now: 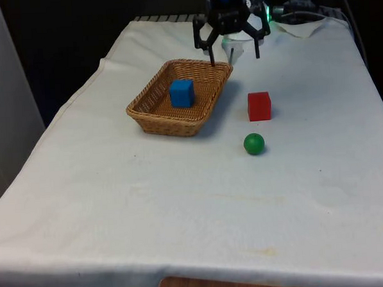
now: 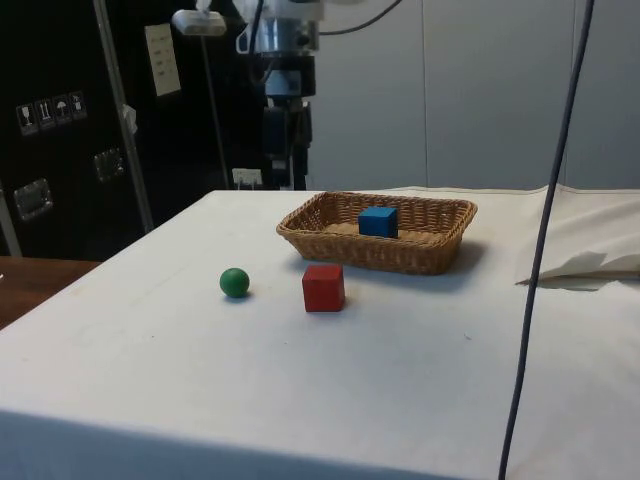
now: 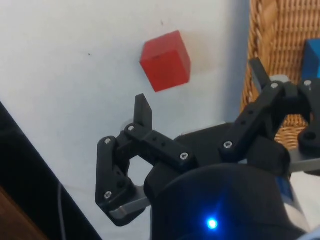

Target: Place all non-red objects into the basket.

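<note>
Going by the front view's left to right: the wicker basket (image 1: 152,109) already holds the blue cube (image 1: 182,93); above its far corner hangs the pincer (image 1: 232,53), spread wide and gripping nothing. Next comes the red cube (image 1: 259,106), which belongs on the tabletop (image 1: 182,208). The green ball (image 1: 254,143), the one non-red piece left out, lies nearer the camera than the pincer, just past the red cube, well apart from the fingers.

You see a blue cube (image 1: 182,92) resting inside the woven wicker basket (image 1: 152,111); a green ball (image 1: 254,143) loose on the cloth, just beside a red cube (image 1: 259,106), both outside the basket
</note>
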